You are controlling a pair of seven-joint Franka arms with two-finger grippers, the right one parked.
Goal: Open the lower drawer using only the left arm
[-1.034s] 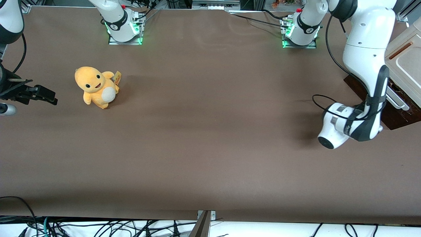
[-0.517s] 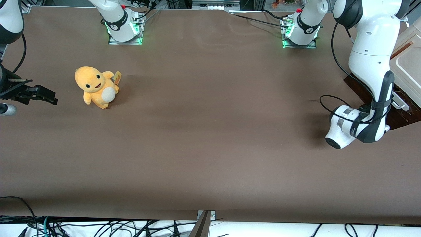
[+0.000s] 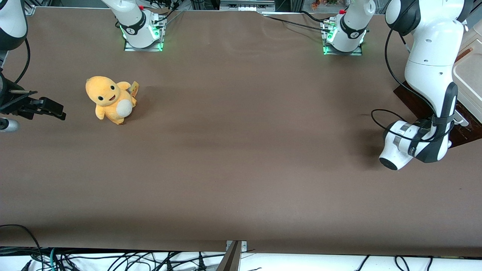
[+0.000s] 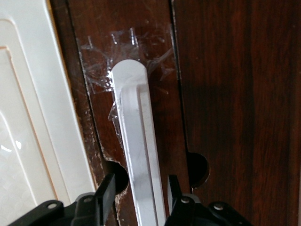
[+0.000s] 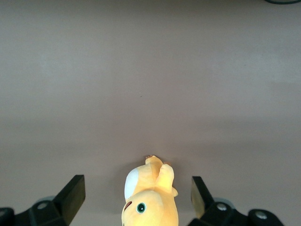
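The left arm point(image 3: 429, 56) reaches down in front of the cabinet at the working arm's end of the table. Its wrist hides the gripper in the front view. In the left wrist view the gripper point(image 4: 140, 188) is open. Its two black fingers point(image 4: 107, 188) stand one on each side of the long white bar handle point(image 4: 136, 141), with a gap at each side. The handle crosses the dark reddish-brown front of the lower drawer point(image 4: 162, 61), and clear tape lies over its rounded end. In the front view a short piece of the handle point(image 3: 460, 119) and dark wood point(image 3: 467, 132) show beside the arm.
The cream cabinet top point(image 3: 469, 79) sits above the drawer and also shows in the left wrist view point(image 4: 28, 117). A yellow plush toy point(image 3: 110, 99) sits on the brown table point(image 3: 241, 150) toward the parked arm's end. Two arm bases lit green point(image 3: 143, 28) stand farthest from the camera.
The left arm's wrist has moved sideways toward the cabinet, covering more of the drawer front and handle. The plush toy has not moved.
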